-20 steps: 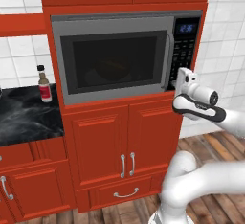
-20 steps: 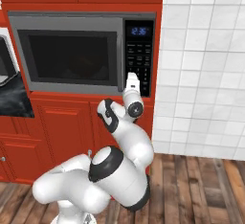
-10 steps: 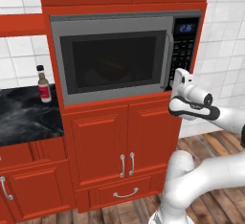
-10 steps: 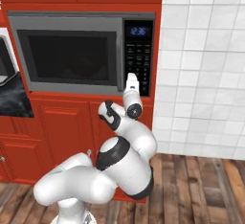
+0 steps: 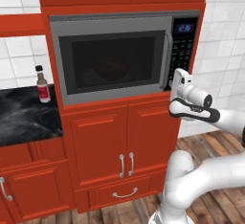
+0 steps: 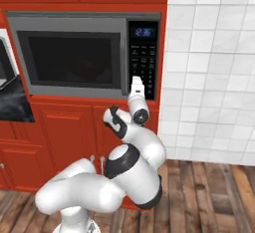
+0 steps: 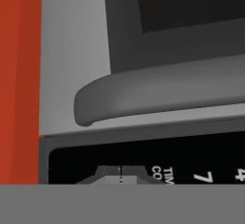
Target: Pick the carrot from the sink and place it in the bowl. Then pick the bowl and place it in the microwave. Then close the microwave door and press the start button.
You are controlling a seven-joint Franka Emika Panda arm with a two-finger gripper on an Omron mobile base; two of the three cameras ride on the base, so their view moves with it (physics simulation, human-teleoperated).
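1. The microwave door [image 5: 112, 65] stood shut, and a faint round shape behind its glass was probably the bowl; the carrot could not be made out.
2. The hand [image 6: 136, 83] had its fingers pressed together, holding nothing, its tip at the bottom of the keypad panel [image 6: 143, 58], about 6 o'clock from the blue display [image 6: 143, 32].
3. In the hand view the door handle [image 7: 158, 98] lay just above the keys.
4. To do the press well, I judged it should push straight in on the start key with closed fingers, gently, without sliding onto neighbouring keys.
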